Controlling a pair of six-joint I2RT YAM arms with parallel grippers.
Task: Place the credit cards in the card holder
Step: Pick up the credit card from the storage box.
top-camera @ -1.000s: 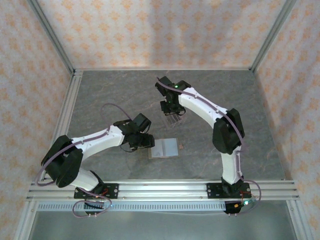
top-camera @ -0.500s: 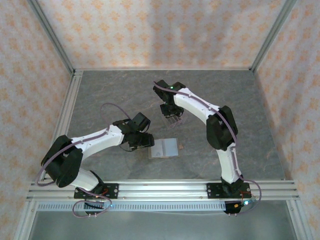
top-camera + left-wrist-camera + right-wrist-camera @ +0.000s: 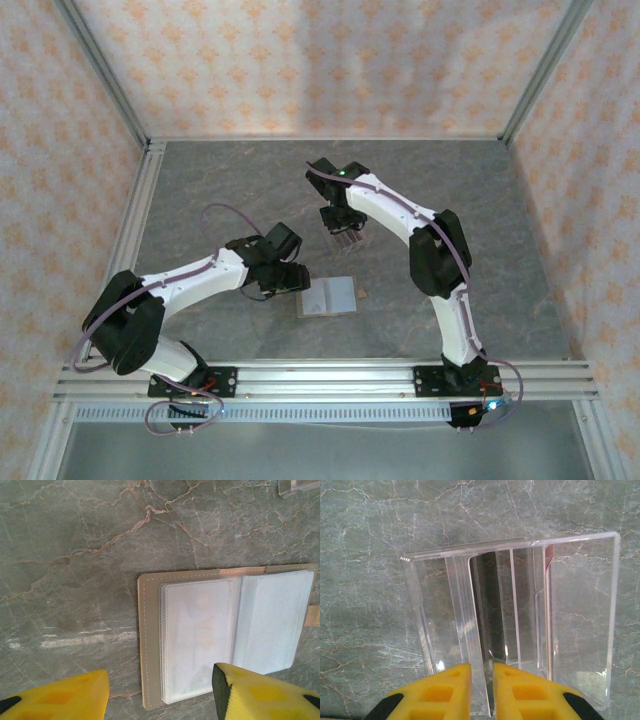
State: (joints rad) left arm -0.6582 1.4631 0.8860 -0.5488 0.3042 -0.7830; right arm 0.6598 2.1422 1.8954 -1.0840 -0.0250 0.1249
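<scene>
The card holder point(image 3: 330, 297) lies open on the marble table, tan cover point(image 3: 149, 645) down and clear sleeves point(image 3: 200, 630) facing up. My left gripper point(image 3: 283, 283) hovers open over its left edge, and the yellow fingers point(image 3: 159, 690) straddle the cover's near corner without touching it. My right gripper point(image 3: 345, 232) sits over the clear acrylic stand point(image 3: 580, 605). A dark credit card point(image 3: 489, 595) stands on edge in a slot there. The right gripper's fingers point(image 3: 482, 672) straddle that card with a narrow gap. A red credit card edge point(image 3: 548, 557) shows in another slot.
The holder's tan snap tab point(image 3: 313, 616) sticks out on its right side. Aluminium rails point(image 3: 330, 378) run along the near edge, and patterned walls close the back and sides. Bare marble lies to the right of both arms.
My right arm has shifted slightly left over the acrylic stand and its jaws have narrowed. The left arm and the card holder have not moved.
</scene>
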